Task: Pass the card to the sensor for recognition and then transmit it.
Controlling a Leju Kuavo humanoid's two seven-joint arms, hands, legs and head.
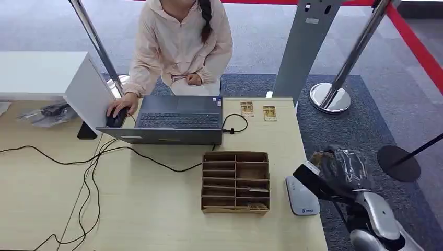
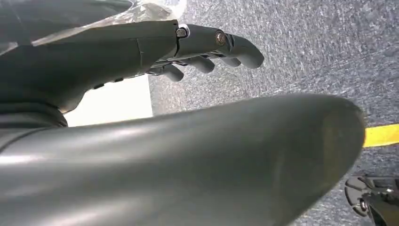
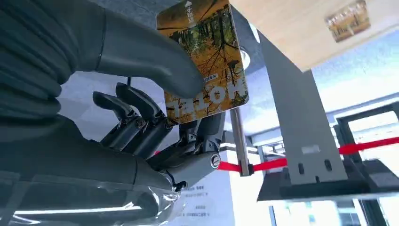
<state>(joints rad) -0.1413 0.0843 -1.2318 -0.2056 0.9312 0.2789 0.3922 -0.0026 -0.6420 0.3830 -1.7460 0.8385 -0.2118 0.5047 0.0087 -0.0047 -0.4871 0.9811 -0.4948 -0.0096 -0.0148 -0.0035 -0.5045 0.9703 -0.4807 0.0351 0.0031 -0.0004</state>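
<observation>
The card (image 3: 204, 59) shows an autumn forest photo with large pale lettering, seen upside down in the right wrist view, that seems to read "NOTEL"; the small print above it is too fine to read. The right hand (image 3: 155, 117) pinches the card between its thick thumb and darker fingers. In the head view that hand (image 1: 339, 170), wrapped in clear film, hangs off the tabletop's (image 1: 156, 209) right edge, just beside the grey sensor (image 1: 301, 196), whose small blue logo is unreadable. The left hand (image 2: 207, 47) holds nothing, its fingers loosely curved above the carpet. Two more cards (image 1: 257, 110) lie beside the laptop (image 1: 175, 120).
</observation>
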